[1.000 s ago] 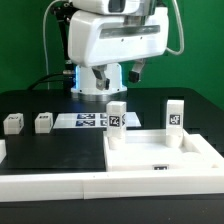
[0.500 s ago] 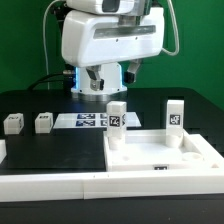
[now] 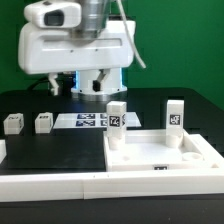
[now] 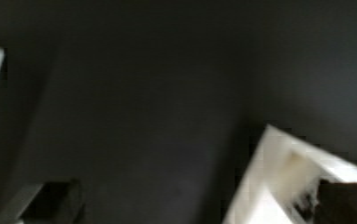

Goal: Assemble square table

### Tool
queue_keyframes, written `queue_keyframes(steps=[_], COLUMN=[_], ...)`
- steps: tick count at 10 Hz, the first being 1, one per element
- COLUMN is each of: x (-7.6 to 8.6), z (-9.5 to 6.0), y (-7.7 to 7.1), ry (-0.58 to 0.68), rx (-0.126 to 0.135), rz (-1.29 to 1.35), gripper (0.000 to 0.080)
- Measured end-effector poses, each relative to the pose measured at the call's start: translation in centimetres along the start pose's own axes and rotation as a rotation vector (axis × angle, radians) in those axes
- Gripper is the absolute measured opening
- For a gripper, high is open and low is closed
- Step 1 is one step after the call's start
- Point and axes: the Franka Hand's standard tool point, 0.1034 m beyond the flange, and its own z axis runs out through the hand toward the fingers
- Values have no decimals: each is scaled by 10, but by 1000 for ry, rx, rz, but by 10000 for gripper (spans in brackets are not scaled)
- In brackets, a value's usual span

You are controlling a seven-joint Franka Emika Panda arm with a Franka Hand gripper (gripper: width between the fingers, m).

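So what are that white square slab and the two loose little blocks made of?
Square slab: seemingly white plastic, smooth and matte, uniform colour, moulded raised rim. Loose legs, one and the other: apparently the same plastic, with the same flat white look, though too small to confirm.

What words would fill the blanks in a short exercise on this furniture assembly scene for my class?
1. ___ legs stand upright on the white tabletop.
2. The two loose legs rest on the black table toward the exterior view's ___.
3. The wall behind the robot is ___.
Missing words: two; left; green.
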Motion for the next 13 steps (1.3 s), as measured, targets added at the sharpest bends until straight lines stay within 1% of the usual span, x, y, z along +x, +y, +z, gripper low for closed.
queue_keyframes(steps=[1, 2, 3, 5, 6, 8, 9, 10, 12, 13], x=[-12, -12, -13, -24, -28, -54, -62, -68, -69, -69], z=[11, 9, 10, 13, 16, 36, 44, 52, 63, 65], y=[9, 16, 18, 34, 37, 38, 40, 37, 31, 33], ry=[-24, -19, -18, -24, -26, -60, -65, -72, -100, -97], rx=[23, 19, 19, 23, 26, 60, 66, 75, 77, 72], rz=[19, 23, 18, 19, 30, 77, 88, 106, 153, 155], gripper=[648, 648, 648, 648, 648, 648, 648, 648, 648, 648])
